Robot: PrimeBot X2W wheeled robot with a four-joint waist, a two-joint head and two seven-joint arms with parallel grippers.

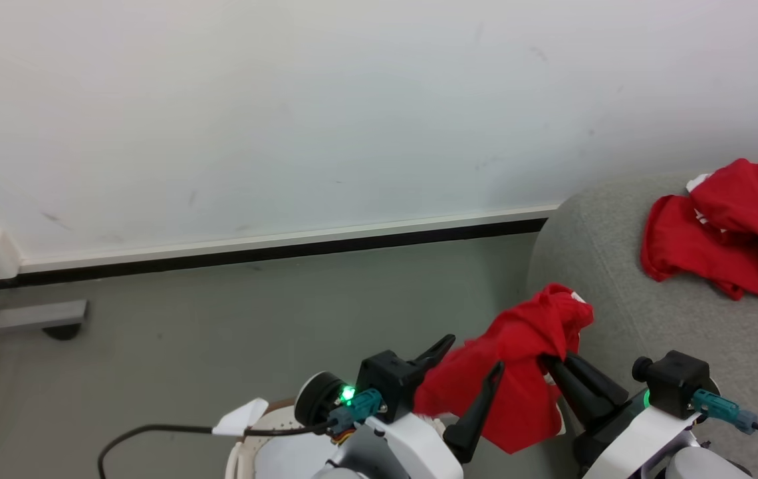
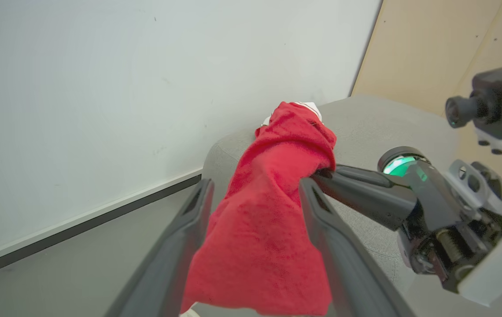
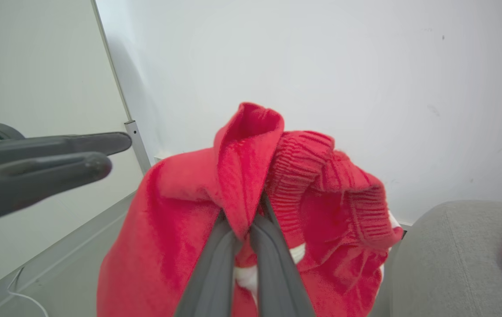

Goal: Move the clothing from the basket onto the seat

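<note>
While the red garment is hanging just beside the sofa's corner in the head view, a second garment is lying on the sofa. In the left wrist view, the left end effector is gaping wide around it. In the right wrist view, the right end effector is pinching a fold tight. It is looking soft and light, and is probably best gripped at bunched folds.

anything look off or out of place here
Nothing spilled or damaged. A red garment hangs bunched from the shut right pincer by the sofa corner; another red garment lies crumpled on the sofa.
</note>
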